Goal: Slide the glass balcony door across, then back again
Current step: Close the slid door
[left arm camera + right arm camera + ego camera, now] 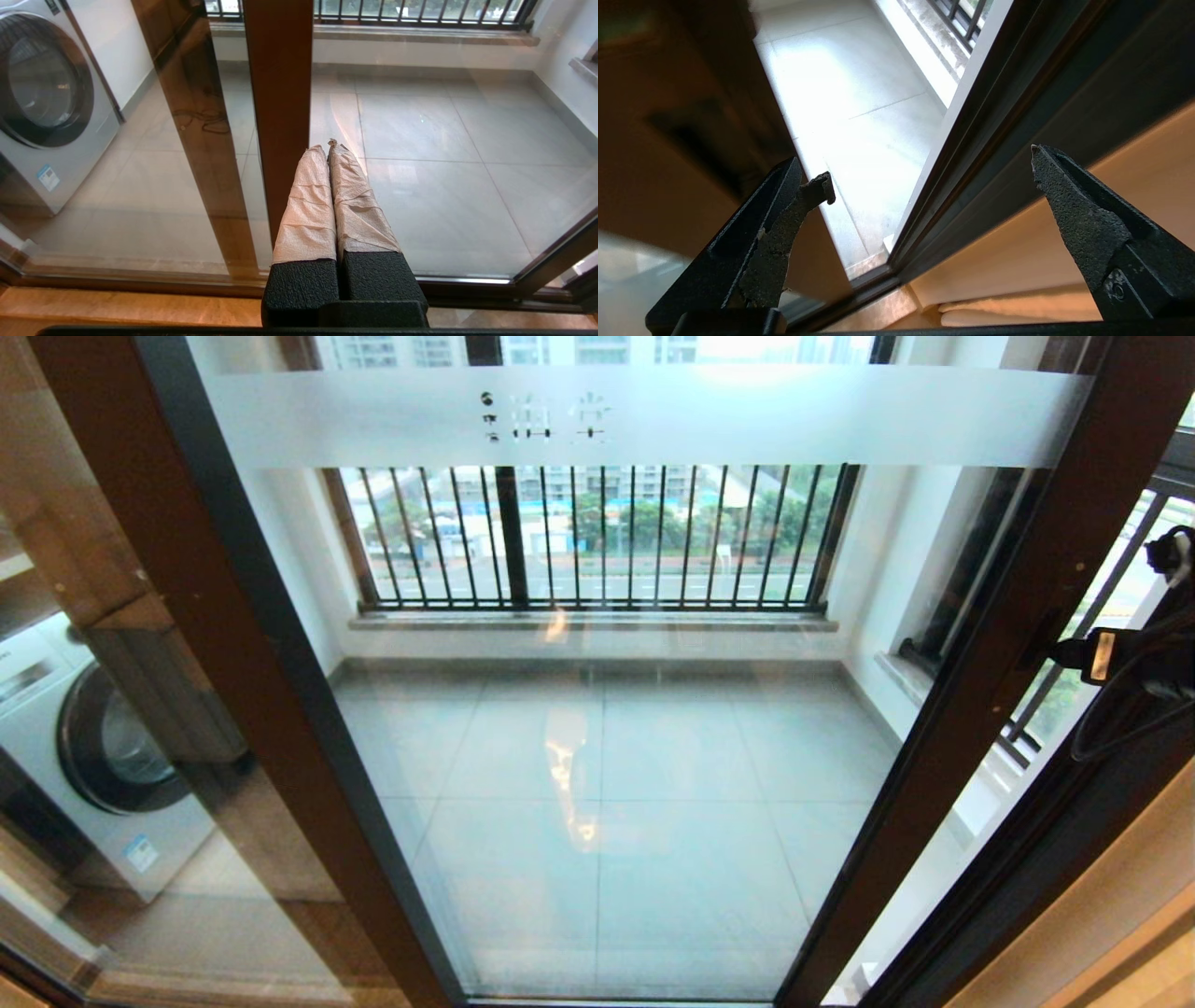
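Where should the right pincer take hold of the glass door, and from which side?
Probably at the right-hand brown frame edge of the glass door, coming from the narrow open gap on its right. The right pincer is open beside that edge; the glass itself offers no grip.

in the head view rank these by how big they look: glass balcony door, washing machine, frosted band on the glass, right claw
1. glass balcony door, fills most of the view
2. frosted band, spans the door's width
3. washing machine, partly cut off at the left edge
4. right claw, only partly in view at the right edge, so its rank is unsure
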Motion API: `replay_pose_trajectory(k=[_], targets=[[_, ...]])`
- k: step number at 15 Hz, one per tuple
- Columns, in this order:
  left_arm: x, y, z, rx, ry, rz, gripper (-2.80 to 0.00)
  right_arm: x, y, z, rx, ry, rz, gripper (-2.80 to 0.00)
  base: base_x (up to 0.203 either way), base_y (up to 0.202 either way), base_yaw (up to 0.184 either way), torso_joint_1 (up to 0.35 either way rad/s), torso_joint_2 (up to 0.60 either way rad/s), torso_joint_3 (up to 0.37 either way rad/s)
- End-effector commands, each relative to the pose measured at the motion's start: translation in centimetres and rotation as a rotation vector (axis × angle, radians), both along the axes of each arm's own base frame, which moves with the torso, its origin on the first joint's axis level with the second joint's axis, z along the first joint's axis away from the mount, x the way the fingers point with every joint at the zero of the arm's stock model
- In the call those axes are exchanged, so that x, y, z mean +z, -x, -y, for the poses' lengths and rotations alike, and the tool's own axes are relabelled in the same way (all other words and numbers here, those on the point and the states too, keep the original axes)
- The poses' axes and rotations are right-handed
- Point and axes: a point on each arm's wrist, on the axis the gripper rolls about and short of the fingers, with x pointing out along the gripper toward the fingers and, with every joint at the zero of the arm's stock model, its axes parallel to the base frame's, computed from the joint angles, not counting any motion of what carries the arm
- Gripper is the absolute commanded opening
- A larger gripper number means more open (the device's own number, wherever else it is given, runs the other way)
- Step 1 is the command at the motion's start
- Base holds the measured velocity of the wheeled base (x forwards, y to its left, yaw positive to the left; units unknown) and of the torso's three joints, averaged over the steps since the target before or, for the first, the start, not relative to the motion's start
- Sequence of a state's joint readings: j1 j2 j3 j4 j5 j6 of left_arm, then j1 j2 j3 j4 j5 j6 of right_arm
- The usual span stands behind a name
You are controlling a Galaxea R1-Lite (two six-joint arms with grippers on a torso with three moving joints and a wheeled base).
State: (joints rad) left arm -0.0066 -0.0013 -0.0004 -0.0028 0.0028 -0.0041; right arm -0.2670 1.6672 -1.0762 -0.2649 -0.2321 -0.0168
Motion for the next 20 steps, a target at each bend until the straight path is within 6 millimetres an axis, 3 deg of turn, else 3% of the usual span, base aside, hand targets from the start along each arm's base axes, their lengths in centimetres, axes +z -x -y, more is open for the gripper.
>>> replay_pose_trajectory(k=[1,3,8,9,12,16,20], targets=[[0.0,0.0,0.0,0.001,0.001,-0.001,-2.8,0.3,1.0,-1.2,0.03,0.002,0.005,0.0,0.0,0.0,0.0,0.0,0.0,0.0],[0.0,0.0,0.0,0.001,0.001,-0.001,-2.8,-0.1,1.1,-1.3,0.043,-0.009,-0.003,0.0,0.0,0.0,0.0,0.0,0.0,0.0],[0.0,0.0,0.0,-0.001,0.001,-0.001,-2.8,0.0,1.7,0.8,0.038,-0.034,0.016,0.0,0.0,0.0,0.0,0.0,0.0,0.0],[0.0,0.0,0.0,-0.001,0.001,-0.001,-2.8,0.6,2.3,1.2,0.041,-0.03,0.043,-2.8,0.0,0.0,0.0,0.0,0.0,0.0],[0.0,0.0,0.0,0.001,0.001,0.0,-2.8,2.4,4.7,1.0,0.101,-0.033,0.094,-2.8,0.0,0.0,0.0,0.0,0.0,0.0],[0.0,0.0,0.0,-0.001,0.001,-0.001,-2.8,2.3,5.5,-0.6,0.145,-0.035,0.082,-2.8,0.0,0.0,0.0,0.0,0.0,0.0],[0.0,0.0,0.0,0.001,0.001,-0.001,-2.8,2.0,4.9,-3.0,0.128,-0.008,0.063,-2.8,0.0,0.0,0.0,0.0,0.0,0.0]])
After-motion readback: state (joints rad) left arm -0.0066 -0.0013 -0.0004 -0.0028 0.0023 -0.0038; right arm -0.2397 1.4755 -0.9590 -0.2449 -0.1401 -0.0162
